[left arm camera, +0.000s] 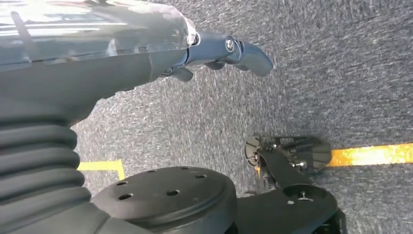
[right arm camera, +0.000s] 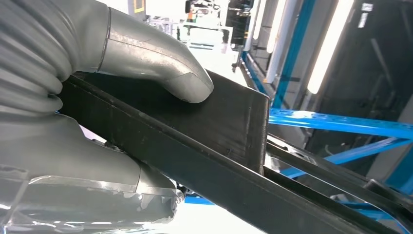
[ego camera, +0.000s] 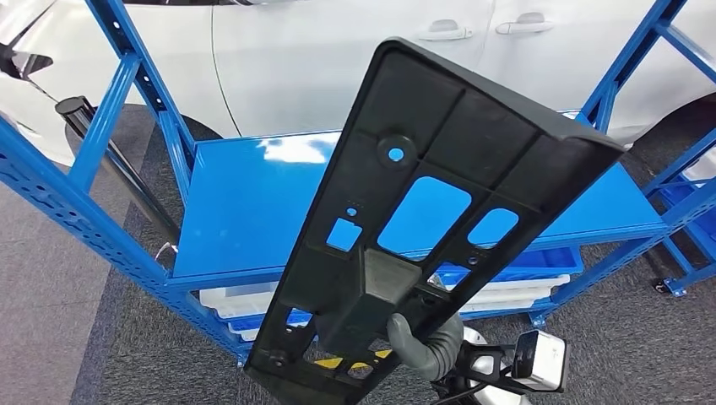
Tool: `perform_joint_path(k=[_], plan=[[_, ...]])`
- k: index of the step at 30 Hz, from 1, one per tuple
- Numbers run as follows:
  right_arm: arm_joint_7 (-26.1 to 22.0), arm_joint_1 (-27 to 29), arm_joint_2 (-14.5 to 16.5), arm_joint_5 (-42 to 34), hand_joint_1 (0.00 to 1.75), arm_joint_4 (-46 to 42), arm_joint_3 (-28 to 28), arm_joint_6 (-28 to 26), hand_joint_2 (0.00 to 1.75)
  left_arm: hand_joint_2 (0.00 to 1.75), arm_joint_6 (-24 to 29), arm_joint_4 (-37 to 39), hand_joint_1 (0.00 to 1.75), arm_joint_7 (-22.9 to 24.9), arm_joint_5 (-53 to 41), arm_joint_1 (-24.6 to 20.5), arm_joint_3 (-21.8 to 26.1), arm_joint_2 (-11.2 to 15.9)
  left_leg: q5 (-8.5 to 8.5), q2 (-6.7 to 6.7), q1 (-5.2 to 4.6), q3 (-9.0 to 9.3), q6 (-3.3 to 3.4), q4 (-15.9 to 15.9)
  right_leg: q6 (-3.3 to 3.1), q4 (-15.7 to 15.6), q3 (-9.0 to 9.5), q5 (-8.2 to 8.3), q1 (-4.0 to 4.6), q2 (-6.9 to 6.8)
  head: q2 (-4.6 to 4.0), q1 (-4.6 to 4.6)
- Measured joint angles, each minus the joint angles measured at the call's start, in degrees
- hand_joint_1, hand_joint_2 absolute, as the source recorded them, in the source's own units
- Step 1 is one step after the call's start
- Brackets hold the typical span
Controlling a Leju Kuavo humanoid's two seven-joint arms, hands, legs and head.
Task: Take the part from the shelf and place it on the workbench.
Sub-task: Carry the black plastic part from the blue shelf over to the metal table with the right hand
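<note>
Part [ego camera: 422,202] tilted up over blue shelf [ego camera: 245,202], lower end clamped in right robot hand [ego camera: 422,342], thumb on its raised block.

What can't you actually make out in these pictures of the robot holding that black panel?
- Workbench: I cannot tell where it stands.
- Right hand: in the head view, the black part hides most of it.
- Blue shelf: the part hides its middle in the head view.
- White bins under the shelf: contents hidden by the shelf board.
- Left hand: its fingertips are blurred in the left wrist view.
</note>
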Motion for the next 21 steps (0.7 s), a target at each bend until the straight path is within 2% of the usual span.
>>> perform_joint_path(k=[1, 2, 3, 5, 6, 9, 10, 12, 14, 15, 16, 17, 19, 20, 21], plan=[[0.37, 0.19, 0.0, 0.23, 1.73, -0.31, -0.26, 0.01, 1.75, 0.0, -0.08, 0.0, 0.0, 0.03, -0.05, 0.02, -0.03, -0.01, -0.01, -0.01, -0.06, -0.09, 0.06, 0.11, 0.11, 2.59, -1.09, -0.77, -0.05, -0.01, 0.0, 0.0], [0.65, 0.29, 0.0, 0.36, 1.71, -0.52, -0.39, 0.02, 1.75, 0.44, -0.11, 0.0, 0.0, 0.01, -0.04, 0.05, -0.05, -0.03, -0.08, -0.03, -0.06, -0.09, 0.01, 0.26, 0.11, 0.46, 0.04, 0.83, -0.07, -0.03, 0.0, 0.0], [0.81, 0.31, 0.0, 0.45, 1.7, -0.7, -0.49, 0.05, 1.75, 0.87, -0.12, 0.0, 0.0, -0.07, -0.01, 0.06, -0.07, -0.07, -0.2, -0.07, -0.06, -0.07, -0.09, 0.45, 0.04, -3.69, 2.18, 2.95, -0.09, -0.08, 0.0, 0.0], [0.92, 0.34, 0.01, 0.63, 1.68, -0.88, -0.67, 0.26, 1.75, 1.75, -0.29, 0.0, 0.0, -0.4, 0.04, 0.04, -0.09, -0.11, -0.51, -0.15, -0.27, -0.24, -0.5, 1.01, -0.4, -10.67, 5.58, 5.41, 0.0, -0.12, 0.0, 0.0], [0.87, 0.38, 0.02, 0.75, 1.68, -0.9, -0.75, 0.42, 1.75, 1.75, -0.44, 0.0, 0.0, -0.65, -0.02, 0.04, -0.13, -0.11, -0.61, -0.18, -0.37, -0.38, -0.75, 1.2, -0.71, -12.22, 6.23, 5.73, 0.09, -0.1, 0.0, 0.0], [0.74, 0.46, 0.05, 1.0, 1.68, -0.93, -0.9, 0.84, 1.75, 1.75, -0.87, 0.0, 0.0, -1.38, -0.43, -0.01, -0.47, -0.1, -0.71, -0.18, -0.37, -0.54, -1.56, 1.33, -1.68, -12.77, 6.15, 5.91, 0.17, -0.02, 0.0, 0.0], [0.73, 0.44, 0.08, 1.03, 1.68, -0.94, -0.9, 0.89, 1.75, 1.75, -0.93, 0.0, 0.0, -1.51, -0.54, -0.05, -0.63, -0.09, -1.28, -0.17, -0.31, -0.78, -1.88, 1.97, -1.97, -12.94, 6.21, 6.03, 0.07, -0.07, 0.0, 0.0], [0.73, 0.42, 0.16, 1.08, 1.68, -0.96, -0.91, 0.9, 1.75, 1.75, -1.01, 0.0, 0.0, -1.62, -0.63, -0.09, -0.84, -0.07, -4.21, -0.16, -0.09, -2.78, -2.56, 6.62, -2.4, -13.17, 6.29, 6.18, -0.13, -0.2, 0.0, 0.0], [0.73, 0.43, 0.22, 1.1, 1.64, -0.96, -0.91, 0.9, 1.75, 1.75, -1.01, 0.0, 0.0, -1.67, -0.67, -0.05, -0.97, -0.07, -7.9, -0.15, 0.15, -6.41, -3.09, 14.66, -2.55, -13.14, 6.19, 6.19, -0.1, -0.25, 0.0, 0.0], [0.74, 0.44, 0.24, 1.12, 1.61, -0.96, -0.91, 0.9, 1.75, 1.75, -0.93, 0.0, 0.0, -1.76, -0.69, 0.0, -1.04, -0.08, -8.68, -0.15, 0.25, -7.71, -3.2, 17.47, -2.57, -13.12, 6.18, 6.19, -0.09, -0.25, 0.0, 0.0], [0.76, 0.45, 0.24, 1.14, 1.59, -0.96, -0.91, 0.9, 1.75, 1.75, -0.83, 0.0, 0.0, -1.96, -0.72, 0.04, -1.09, -0.08, -8.29, -0.15, 0.32, -8.0, -3.22, 18.13, -2.56, -13.11, 6.21, 6.19, -0.09, -0.23, 0.0, 0.0], [0.78, 0.45, 0.24, 1.17, 1.57, -0.96, -0.91, 0.9, 1.75, 1.75, -0.71, 0.0, 0.0, -2.21, -0.75, 0.05, -1.14, -0.09, -6.8, -0.15, 0.37, -7.11, -3.15, 16.31, -2.53, -13.11, 6.3, 6.17, -0.09, -0.19, 0.0, 0.0], [0.75, 0.49, 0.24, 1.37, 1.55, -0.95, -0.91, 0.9, 1.75, 1.75, -0.43, 0.0, 0.0, -2.7, -0.81, -0.05, -1.2, -0.09, -2.75, -0.16, 0.38, -3.09, -2.74, 8.1, -2.36, -13.11, 6.54, 6.08, -0.04, -0.1, 0.0, 0.0], [0.62, 0.56, 0.24, 1.56, 1.55, -0.94, -0.91, 0.9, 1.75, 1.75, -0.26, 0.0, 0.0, -2.8, -0.87, -0.14, -1.22, -0.09, -1.54, -0.18, 0.27, -1.34, -2.45, 4.42, -2.15, -13.06, 6.54, 6.03, 0.03, -0.07, 0.0, 0.0], [0.34, 0.71, 0.24, 1.82, 1.55, -0.92, -0.91, 0.9, 1.75, 1.75, 0.0, 0.0, 0.0, -2.84, -0.94, -0.21, -1.26, -0.1, -0.96, -0.2, 0.14, -0.27, -2.17, 2.07, -1.87, -13.04, 6.49, 6.03, 0.09, -0.05, 0.0, 0.0]])
